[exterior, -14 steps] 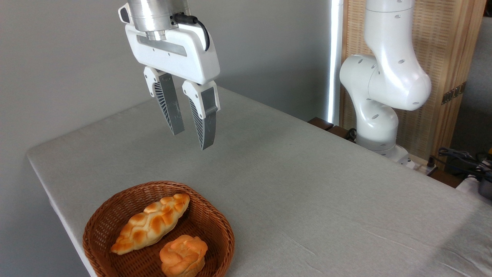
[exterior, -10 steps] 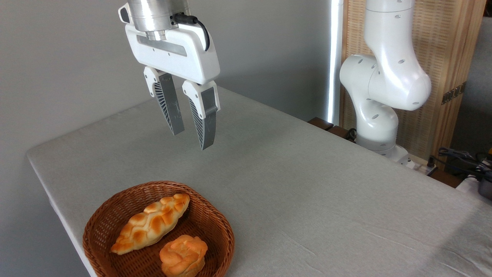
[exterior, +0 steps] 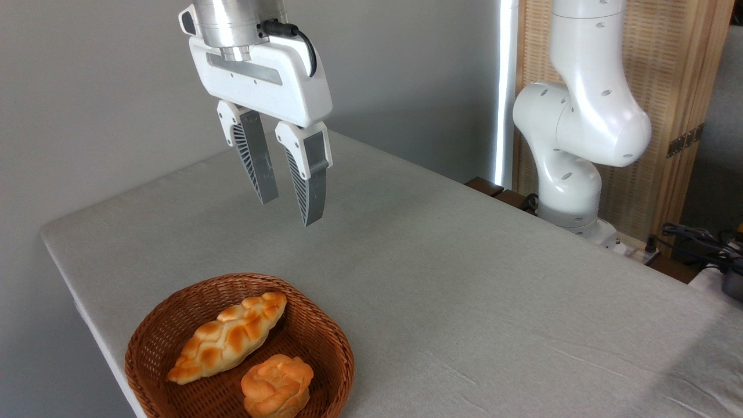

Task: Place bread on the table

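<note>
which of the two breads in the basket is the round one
The small round orange-golden bun, at the basket's near edge. The other, a braided loaf behind it, is long with pointed ends.

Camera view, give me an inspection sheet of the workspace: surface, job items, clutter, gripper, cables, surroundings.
Surface: table under a grey-beige cloth, slightly wrinkled at lower right.
Job's things: round bun lies in the wicker basket, not yet on the table.
Clutter: braided loaf in the same basket, beside the bun.
Gripper: gripper hangs above the table, behind the basket, fingers apart, holding nothing.
Cables: black cable at the wrist; dark cable bundle off the table's right edge.
Surroundings: arm base beyond the far edge, grey wall, wooden screen.
</note>
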Robot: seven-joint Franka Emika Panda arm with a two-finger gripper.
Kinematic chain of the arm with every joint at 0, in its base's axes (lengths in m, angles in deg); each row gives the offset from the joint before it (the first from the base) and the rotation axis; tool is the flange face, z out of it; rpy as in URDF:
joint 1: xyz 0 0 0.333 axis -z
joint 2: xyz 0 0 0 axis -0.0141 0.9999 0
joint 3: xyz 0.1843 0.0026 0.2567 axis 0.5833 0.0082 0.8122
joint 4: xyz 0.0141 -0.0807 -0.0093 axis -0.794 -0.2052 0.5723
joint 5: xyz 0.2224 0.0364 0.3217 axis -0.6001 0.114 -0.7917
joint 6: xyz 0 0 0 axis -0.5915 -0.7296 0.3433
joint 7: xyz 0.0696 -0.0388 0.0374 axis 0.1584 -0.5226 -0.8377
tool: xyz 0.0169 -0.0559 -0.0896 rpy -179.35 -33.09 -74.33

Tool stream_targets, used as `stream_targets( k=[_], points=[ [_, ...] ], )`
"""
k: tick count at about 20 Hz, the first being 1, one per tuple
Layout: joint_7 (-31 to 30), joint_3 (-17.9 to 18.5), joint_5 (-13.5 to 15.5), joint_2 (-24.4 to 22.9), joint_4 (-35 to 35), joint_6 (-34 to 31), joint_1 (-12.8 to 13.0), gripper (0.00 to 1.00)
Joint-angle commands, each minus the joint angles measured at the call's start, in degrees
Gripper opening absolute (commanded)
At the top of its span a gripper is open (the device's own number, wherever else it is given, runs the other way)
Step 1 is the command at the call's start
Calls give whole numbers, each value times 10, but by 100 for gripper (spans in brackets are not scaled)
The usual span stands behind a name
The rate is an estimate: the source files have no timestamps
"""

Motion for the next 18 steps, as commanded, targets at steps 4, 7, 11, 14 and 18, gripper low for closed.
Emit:
stream_targets(
  k=[4, 7, 11, 14, 18],
  points=[
    [4, 4, 1, -1, 7, -10, 1, 100],
    [4, 4, 0, 0, 7, -10, 0, 100],
    [4, 4, -2, 2, 8, -10, 0, 100],
    [3, 5, 2, 3, 6, -1, 0, 100],
    [0, 12, 6, 10, -1, 23, -1, 100]
  ],
)
